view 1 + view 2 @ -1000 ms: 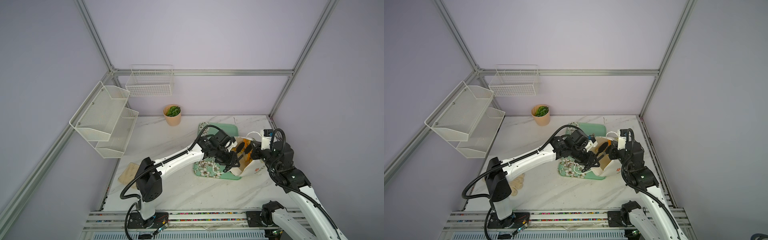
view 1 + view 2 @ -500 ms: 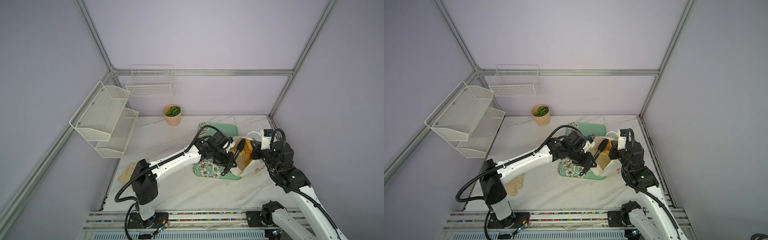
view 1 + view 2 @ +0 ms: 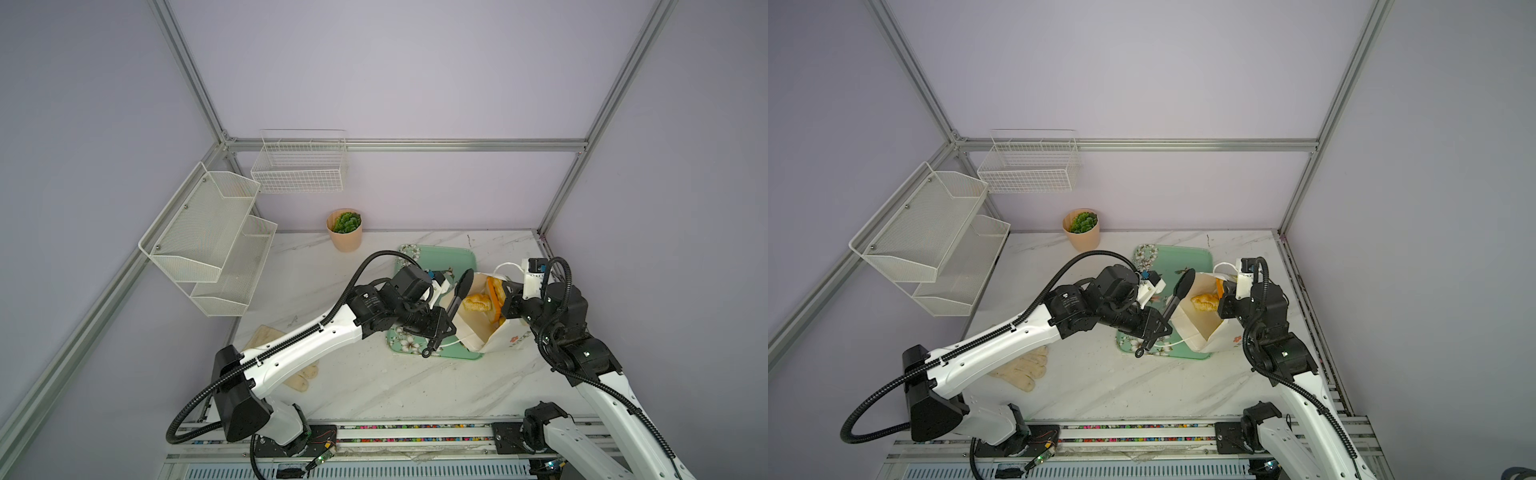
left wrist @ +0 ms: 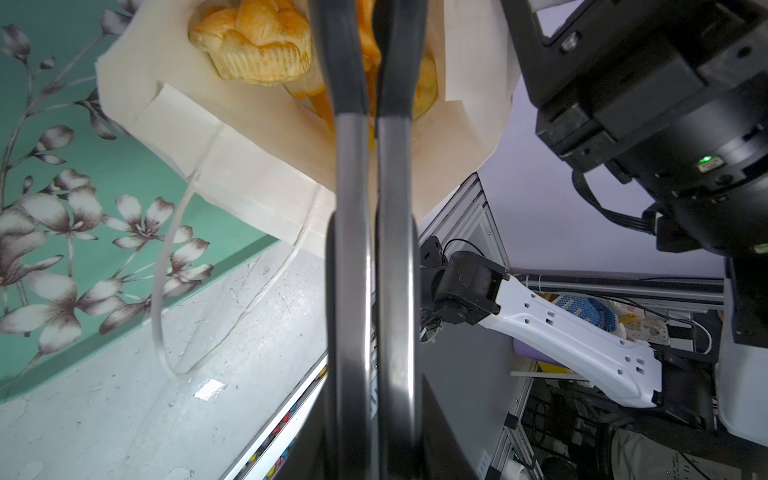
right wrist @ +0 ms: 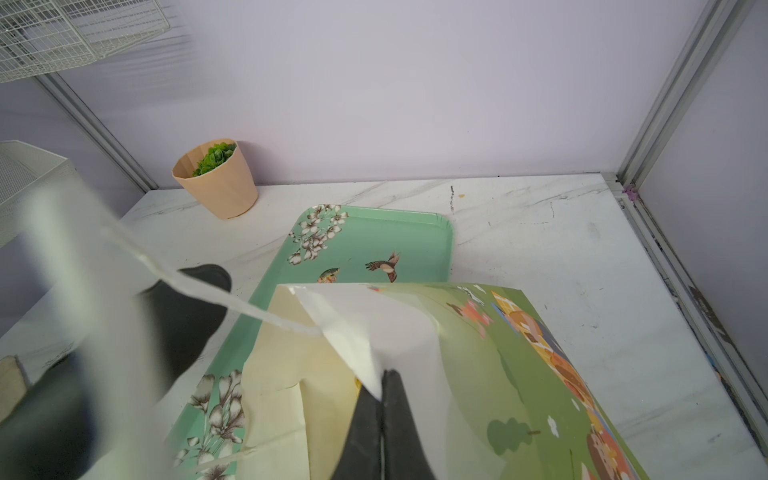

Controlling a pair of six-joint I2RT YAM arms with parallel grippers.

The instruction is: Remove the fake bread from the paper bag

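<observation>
Item, glossy golden-orange fake bread [image 3: 476,303]: all that I can see of it sits inside the tall white paper bag with white cord handles [image 3: 513,338]. Just inside the bag's mouth lies a ridged golden loaf [image 4: 253,41], plaited on top, with a paler fluted underside. A deeper orange piece [image 3: 494,291] sits beside it, mostly hidden, so I cannot tell its shape. The bag lies tipped over, partly on the mint-green floral tray [image 3: 440,257], with its mouth gaping toward the left arm. Its inside is cream, and one outer face carries a green landscape print [image 5: 519,374]. One cord handle [image 4: 160,316] loops down onto the white marble tabletop [image 3: 374,386]. The right gripper [image 5: 383,388] is clenched on the paper rim, holding the mouth up. The left gripper [image 3: 436,326] is clamped round the black tongs [image 3: 457,297], whose arms are squeezed nearly together. The tongs' tips are just outside the bag's mouth with orange showing between them, but I cannot tell whether they grip any bread. Other containers: a peach plant pot [image 3: 344,239] with green leaves stands by the back wall. A white wire basket [image 3: 299,170] hangs on that wall, and a white mesh two-tier shelf [image 3: 208,237] is fixed to the left wall. A beige cloth [image 3: 1021,368] lies on the table under the left arm.
</observation>
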